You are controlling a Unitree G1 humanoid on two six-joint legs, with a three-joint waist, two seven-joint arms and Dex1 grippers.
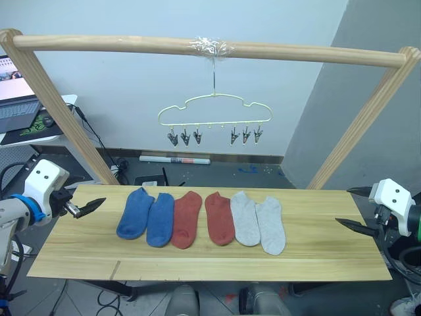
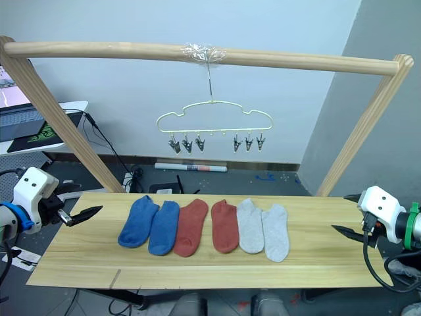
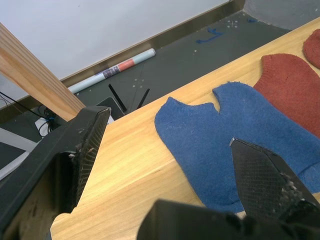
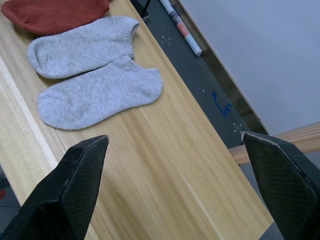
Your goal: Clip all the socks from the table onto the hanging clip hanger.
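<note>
The left gripper is hovering over the left end of the table, fingers spread apart and holding nothing; in the left wrist view its two black fingers are framing the nearest blue sock. The right gripper is hanging at the right end of the table, also wide open and empty, with the two grey socks lying well ahead of its fingers in the right wrist view.

Six socks are lying flat in one row across the middle of the table, toes toward the robot. From the robot's left they are sitting as two blue socks, two red socks and two grey socks. Each of the blue and grey pairs is touching or slightly overlapping along its edge, and the row is keeping near the far edge of the table.

The hanger is hanging by its hook from the middle of a wooden pole, where clear tape is wrapping the pole. Six clips are dangling under it in two groups of three, all empty. One tube is lying on the floor by the wall, and one laptop is sitting on a side desk at far left
</note>
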